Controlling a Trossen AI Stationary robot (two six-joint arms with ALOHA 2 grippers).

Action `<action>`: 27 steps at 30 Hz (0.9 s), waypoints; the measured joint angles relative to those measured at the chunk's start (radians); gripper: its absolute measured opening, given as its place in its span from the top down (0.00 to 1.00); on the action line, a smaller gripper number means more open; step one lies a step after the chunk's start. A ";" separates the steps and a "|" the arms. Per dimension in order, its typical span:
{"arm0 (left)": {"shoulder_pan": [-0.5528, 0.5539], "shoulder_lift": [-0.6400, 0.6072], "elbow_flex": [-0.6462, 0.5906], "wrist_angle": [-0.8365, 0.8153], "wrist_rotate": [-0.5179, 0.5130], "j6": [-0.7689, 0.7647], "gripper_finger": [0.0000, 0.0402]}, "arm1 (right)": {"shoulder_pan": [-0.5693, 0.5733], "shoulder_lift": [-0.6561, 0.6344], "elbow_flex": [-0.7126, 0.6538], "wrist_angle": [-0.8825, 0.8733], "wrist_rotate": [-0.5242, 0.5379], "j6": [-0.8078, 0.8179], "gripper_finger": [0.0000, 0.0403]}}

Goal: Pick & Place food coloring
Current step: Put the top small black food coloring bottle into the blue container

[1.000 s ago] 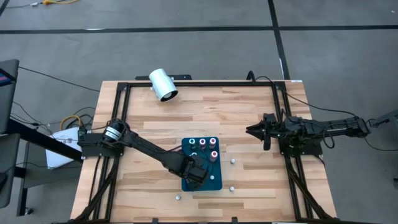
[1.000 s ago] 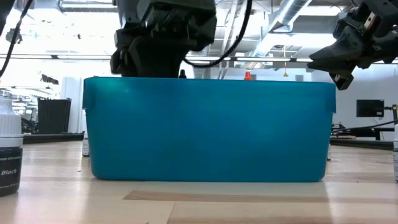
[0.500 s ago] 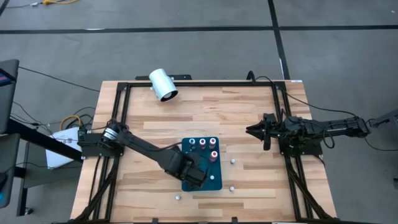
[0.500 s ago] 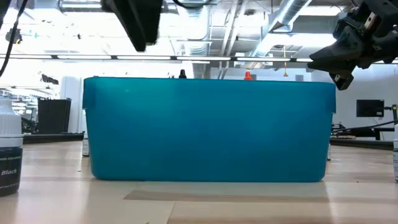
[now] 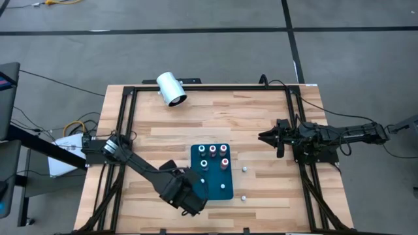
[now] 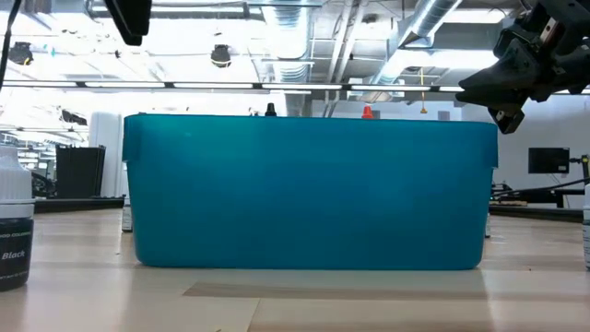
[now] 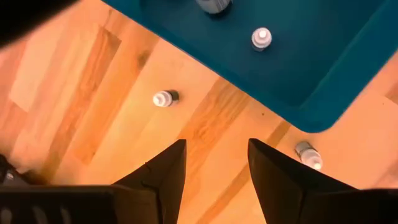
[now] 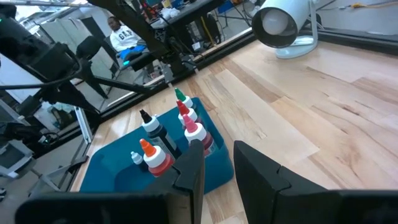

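Note:
The teal tray (image 5: pixel 215 189) sits mid-table. Several tiny food coloring bottles (image 5: pixel 213 155) stand upright in its far half, and two small pale-topped bottles stand apart nearer. Loose bottles rest on the wood: one (image 7: pixel 165 98) lies on its side by the tray's near-left corner, one (image 7: pixel 308 154) is to the tray's left, and two (image 5: pixel 243 169) (image 5: pixel 243 196) are to the tray's right. My left gripper (image 5: pixel 188 199) (image 7: pixel 214 165) hovers open over the wood off the tray's near-left corner. My right gripper (image 5: pixel 266 137) (image 8: pixel 217 165) waits nearly shut, raised, to the tray's right.
A large white lamp stands at the table's far edge. A black-labelled bottle (image 6: pixel 14 226) stands at the low view's left edge. Black frame rails (image 5: pixel 124 130) run along the table's sides. Bare wood lies between the tray and the far edge.
My left gripper has drawn back from above the tray toward the table's near-left and risen to the top edge of the low view. The bottles in the tray's near half, which it covered before, now show. My right arm has kept still.

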 joint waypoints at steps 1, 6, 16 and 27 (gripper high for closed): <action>-0.001 0.000 0.000 0.000 -0.009 0.001 0.59 | 0.000 0.000 0.000 0.000 0.000 0.001 0.81; 0.007 0.000 -0.007 0.002 -0.038 0.029 0.59 | 0.000 0.000 0.000 0.000 -0.001 0.003 0.81; 0.025 -0.021 -0.169 0.004 0.010 0.040 0.59 | 0.000 0.000 0.000 -0.004 -0.001 0.002 0.81; 0.028 -0.347 -0.531 0.317 -0.028 -0.073 0.59 | 0.000 0.000 0.000 -0.070 -0.001 0.002 0.81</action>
